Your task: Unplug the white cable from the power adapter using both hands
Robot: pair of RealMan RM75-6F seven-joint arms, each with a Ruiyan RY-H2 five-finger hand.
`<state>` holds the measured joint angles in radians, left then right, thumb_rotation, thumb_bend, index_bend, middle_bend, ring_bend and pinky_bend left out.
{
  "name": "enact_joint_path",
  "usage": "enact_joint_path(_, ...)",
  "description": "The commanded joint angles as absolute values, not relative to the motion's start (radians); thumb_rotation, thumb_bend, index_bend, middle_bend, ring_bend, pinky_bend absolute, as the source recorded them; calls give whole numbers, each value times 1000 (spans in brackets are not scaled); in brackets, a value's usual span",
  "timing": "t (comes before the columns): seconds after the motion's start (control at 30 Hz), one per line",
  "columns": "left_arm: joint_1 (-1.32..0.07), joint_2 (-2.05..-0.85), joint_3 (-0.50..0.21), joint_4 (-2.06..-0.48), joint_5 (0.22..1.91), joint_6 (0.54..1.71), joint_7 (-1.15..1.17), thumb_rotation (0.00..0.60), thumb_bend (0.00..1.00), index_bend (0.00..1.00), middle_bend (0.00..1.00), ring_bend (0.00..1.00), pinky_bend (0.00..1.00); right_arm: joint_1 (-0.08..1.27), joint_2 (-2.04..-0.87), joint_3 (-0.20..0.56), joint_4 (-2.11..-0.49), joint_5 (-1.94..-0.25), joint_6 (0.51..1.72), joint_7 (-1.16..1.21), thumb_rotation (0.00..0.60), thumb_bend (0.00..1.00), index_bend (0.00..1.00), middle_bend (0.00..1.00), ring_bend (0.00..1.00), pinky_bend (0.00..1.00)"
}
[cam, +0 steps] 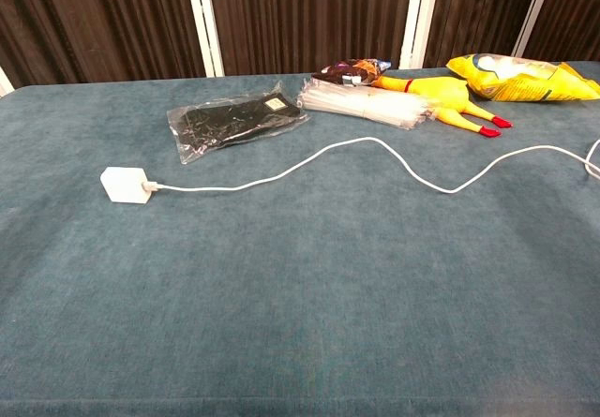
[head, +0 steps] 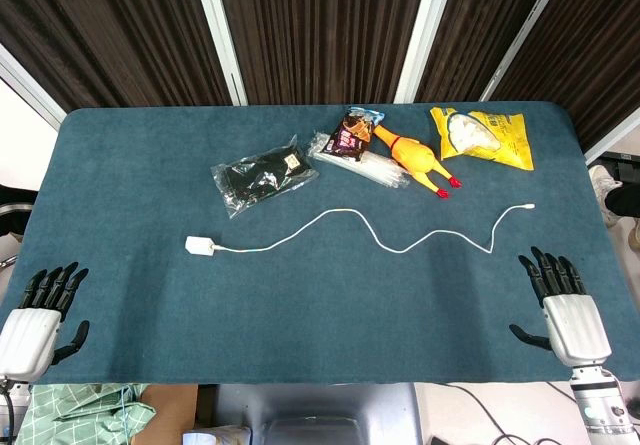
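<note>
1. Left hand (head: 40,310) sits down at the 7 o'clock corner of the worktop (head: 300,315), fingers spread and holding nothing. It's well apart from everything.
2. The power adapter (head: 200,246) is a little white block lying at about 9 o'clock from the middle of the worktop. It looks light and smooth, so I'd guess it slides if you just tug the lead. Best bet is to take it by the two side faces and pin it down.
3. The white cable (head: 380,233) is still plugged into the adapter's 3 o'clock face and snakes off to the right, free end (head: 529,206) lying loose at about 2 o'clock. It's thin and floppy, so pulling mid-length would only straighten the waves. I'd pinch it right at the plug (cam: 150,187), touching the adapter.
4. Clutter along the 12 o'clock side: a black item in a clear bag (head: 263,174), a pack of clear straws (head: 372,170), a dark snack packet (head: 352,133), a rubber chicken (head: 418,160) and a yellow bag (head: 487,137). All near the far edge, clear of the adapter.
5. Right hand (head: 562,305) is at the 5 o'clock corner, fingers spread, empty too. Loads of bare blue surface between both hands and the adapter.
</note>
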<state>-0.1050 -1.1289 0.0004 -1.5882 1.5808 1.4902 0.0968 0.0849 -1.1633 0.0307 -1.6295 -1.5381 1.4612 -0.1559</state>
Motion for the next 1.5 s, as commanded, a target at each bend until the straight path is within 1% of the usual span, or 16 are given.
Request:
enact_joint_path(0.03, -108, -1131, 0, -1589, 1581, 1485, 100, 600, 456, 0, 0, 0, 35, 84, -1161, 29, -1632, -1542, 1463, -155, 600, 179, 0, 0, 0, 0)
enact_joint_path(0.27, -133, -1154, 12, -1583, 1617, 1455, 85, 600, 453, 0, 0, 0, 51, 78, -1151, 27, -1636, -1547, 1474, -138, 600, 179, 0, 0, 0, 0)
enact_joint_path(0.3, -143, -1167, 12, -1576, 1628, 1447, 76, 600, 453, 0, 0, 0, 75, 78, -1150, 27, -1635, -1548, 1476, -136, 600, 179, 0, 0, 0, 0)
enact_joint_path(0.37, -174, -1202, 8, -1557, 1651, 1420, 77, 600, 455, 0, 0, 34, 167, 77, -1149, 29, -1635, -1547, 1478, -135, 600, 179, 0, 0, 0, 0)
enact_joint_path(0.4, -195, -1230, 0, -1546, 1661, 1404, 84, 600, 455, 0, 2, 90, 249, 76, -1149, 30, -1635, -1544, 1479, -133, 600, 179, 0, 0, 0, 0)
enact_joint_path(0.43, -211, -1254, -9, -1535, 1668, 1393, 100, 600, 456, 2, 24, 204, 378, 75, -1149, 32, -1636, -1542, 1480, -131, 600, 179, 0, 0, 0, 0)
enact_joint_path(0.47, -229, -1280, -16, -1520, 1678, 1380, 119, 600, 456, 8, 46, 285, 460, 76, -1149, 32, -1635, -1541, 1480, -130, 600, 179, 0, 0, 0, 0)
enact_joint_path(0.5, -255, -1313, -23, -1501, 1680, 1350, 140, 600, 456, 29, 87, 427, 596, 76, -1149, 33, -1634, -1540, 1478, -132, 600, 179, 0, 0, 0, 0)
enact_joint_path(0.53, -274, -1334, -29, -1492, 1675, 1322, 156, 600, 456, 52, 114, 528, 685, 76, -1149, 33, -1633, -1538, 1477, -133, 600, 179, 0, 0, 0, 0)
enact_joint_path(0.6, -321, -1381, -47, -1475, 1653, 1254, 177, 600, 454, 84, 135, 638, 785, 77, -1150, 34, -1633, -1536, 1475, -137, 600, 179, 0, 0, 0, 0)
enact_joint_path(0.67, -357, -1423, -72, -1454, 1623, 1207, 187, 600, 454, 100, 149, 712, 848, 78, -1150, 33, -1632, -1535, 1472, -141, 600, 179, 0, 0, 0, 0)
enact_joint_path(0.83, -433, -1564, -158, -1332, 1540, 1168, 182, 600, 456, 170, 178, 857, 942, 77, -1141, 31, -1633, -1530, 1466, -139, 600, 179, 0, 0, 0, 0)
enact_joint_path(0.9, -462, -1601, -178, -1285, 1511, 1142, 190, 600, 456, 185, 181, 883, 961, 76, -1142, 35, -1630, -1523, 1467, -145, 600, 179, 0, 0, 0, 0)
enact_joint_path(1.17, -542, -1712, -219, -1092, 1446, 1100, 227, 600, 456, 198, 155, 889, 967, 74, -1133, 37, -1631, -1505, 1460, -153, 600, 179, 0, 0, 0, 0)
enact_joint_path(1.4, -564, -1748, -213, -978, 1404, 1069, 202, 600, 457, 266, 226, 906, 982, 70, -1130, 38, -1631, -1505, 1467, -152, 600, 179, 0, 0, 0, 0)
enact_joint_path(1.5, -571, -1754, -207, -944, 1392, 1056, 195, 600, 457, 281, 237, 907, 982, 68, -1128, 39, -1633, -1505, 1470, -148, 600, 179, 0, 0, 0, 0)
